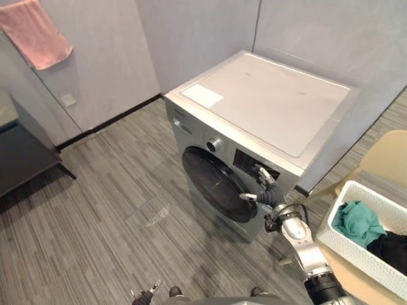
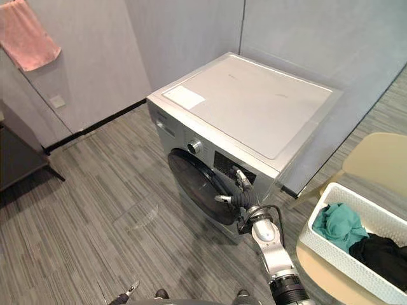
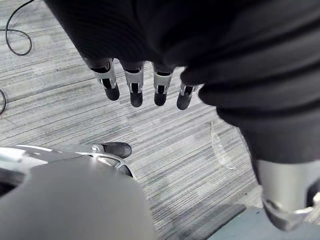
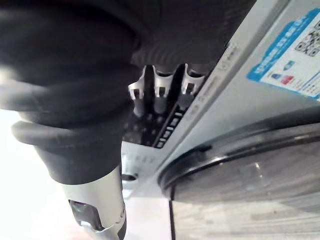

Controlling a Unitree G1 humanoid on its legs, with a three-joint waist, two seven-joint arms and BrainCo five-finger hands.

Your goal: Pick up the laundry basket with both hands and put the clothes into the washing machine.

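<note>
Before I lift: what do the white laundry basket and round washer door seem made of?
The white laundry basket looks like rigid matt plastic: its wall is a moulded grid of small holes. The round dark washing machine door looks like glossy tinted glass or plastic, since it reflects light.

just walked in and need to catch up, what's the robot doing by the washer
The robot's right hand is at the front of the washing machine, fingers open at the control panel beside the closed round door. Its left hand hangs open over the floor. The white laundry basket, holding a teal garment and a black garment, sits untouched on a beige chair.
</note>
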